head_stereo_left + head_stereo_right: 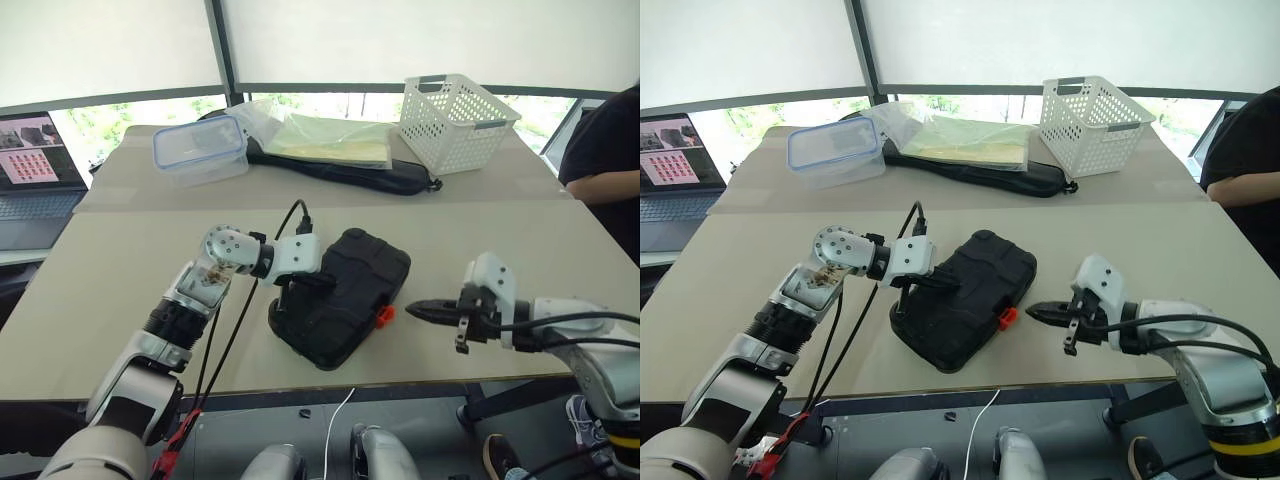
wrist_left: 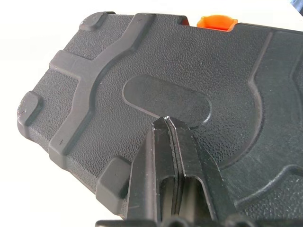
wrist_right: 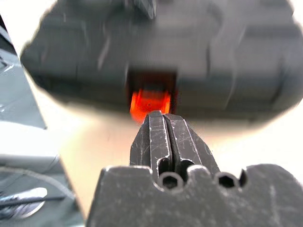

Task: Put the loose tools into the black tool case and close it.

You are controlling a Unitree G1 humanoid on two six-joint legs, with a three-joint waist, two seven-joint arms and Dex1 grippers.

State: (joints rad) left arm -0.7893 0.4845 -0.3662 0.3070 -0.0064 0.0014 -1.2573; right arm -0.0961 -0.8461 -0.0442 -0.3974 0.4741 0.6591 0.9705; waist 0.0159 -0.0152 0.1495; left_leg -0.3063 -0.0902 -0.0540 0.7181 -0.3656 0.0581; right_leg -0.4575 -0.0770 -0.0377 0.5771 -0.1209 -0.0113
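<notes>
The black tool case point(image 1: 340, 297) lies shut on the tabletop point(image 1: 120, 280), close to its near edge and roughly midway along it, turned at an angle so that one corner points toward that edge. Its lid is down flat on the base, and the small orange latch point(image 1: 382, 316) sits on the side that faces the right-hand end of the near edge. No loose tools lie on the tabletop around it, so they are judged to be inside already; that cannot be checked with the lid down.

The left claw point(image 1: 322, 285) is clenched, fingers pressed together and grasping nothing, with its tip resting on the oval panel in the middle of the lid, as the left wrist view shows. This reads as holding the lid down. The right claw point(image 1: 1037, 312) is likewise clenched and empty, its tip level with the latch and just beside it, a narrow gap apart in the head views.

What seems left is the latch itself: whether it is fully snapped home cannot be told, and the right claw's aim suggests a push on it is the step in hand.

Along the far edge lie a long black soft bag point(image 1: 350, 172) with a clear plastic pouch point(image 1: 320, 135) on it, a lidded plastic box point(image 1: 199, 148) and a white basket point(image 1: 455, 120).
</notes>
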